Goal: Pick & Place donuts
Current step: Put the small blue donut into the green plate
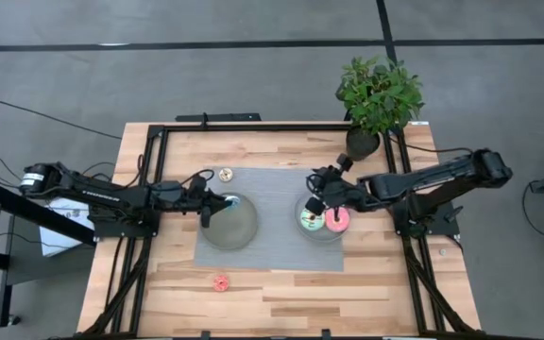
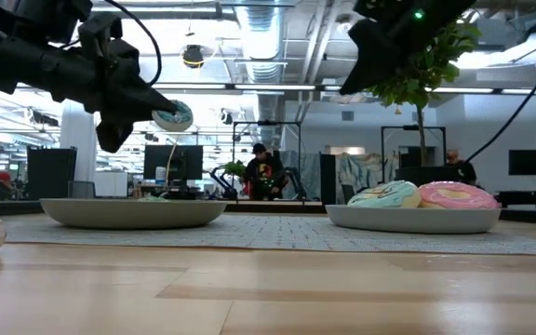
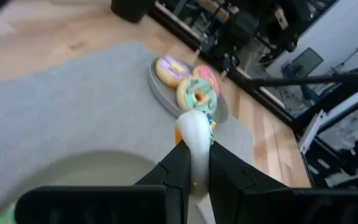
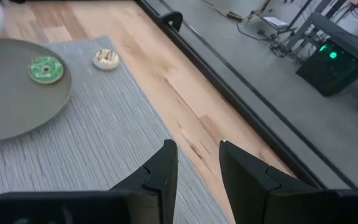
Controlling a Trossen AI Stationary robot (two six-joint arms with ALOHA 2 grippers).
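Left gripper [image 1: 217,206] clenched on small blue donut [image 2: 172,115], held above left grey plate [image 1: 244,231], frame centre | right gripper [image 1: 317,196] released, over right plate [image 1: 302,206] | lower close before releasing to prevent rolling.

Three donuts [image 1: 317,219] on right plate [image 1: 302,204]

I see grey floor [image 1: 253,76], potted plant [image 1: 378,94] at table corner, seated person [image 2: 263,175], ceiling ducts [image 2: 259,37].
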